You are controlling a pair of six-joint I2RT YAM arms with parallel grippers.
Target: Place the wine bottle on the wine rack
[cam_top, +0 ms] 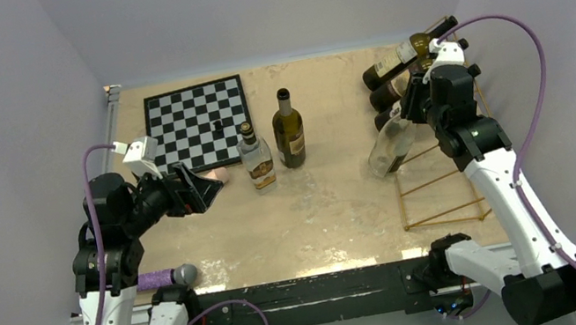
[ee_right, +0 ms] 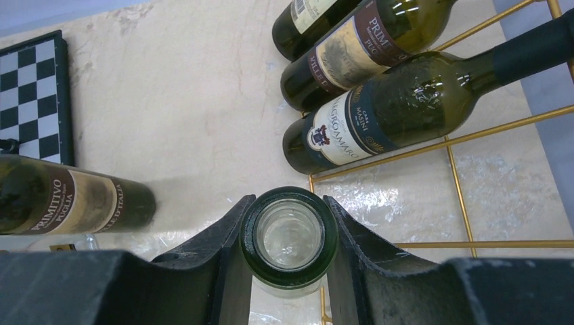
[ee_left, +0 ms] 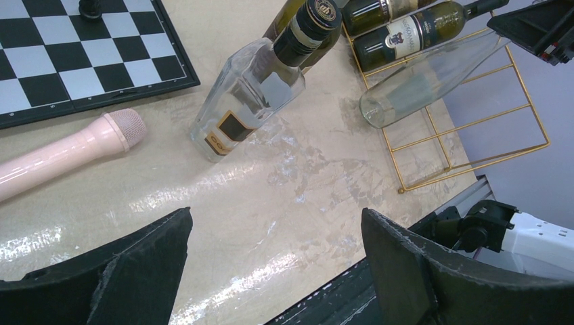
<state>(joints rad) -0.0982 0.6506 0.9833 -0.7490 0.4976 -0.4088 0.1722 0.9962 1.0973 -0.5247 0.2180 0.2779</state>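
Placing: right gripper (ee_right: 289, 233) clamps clear wine bottle (cam_top: 392, 148) at neck, base at wine rack (cam_top: 441, 189), contact unclear. Next: lower, lay it flat there. Idle left gripper (ee_left: 275, 217): jaws wide.

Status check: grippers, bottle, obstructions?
Left gripper open. Right gripper shut on clear bottle at its neck, tilted at wine rack edge. Three dark bottles lie just beyond.

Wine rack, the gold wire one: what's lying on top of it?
On the wine rack, three dark wine bottles lie across the far end. The right gripper holds a clear bottle tilted at its edge; whether that bottle touches the rods cannot be made out.
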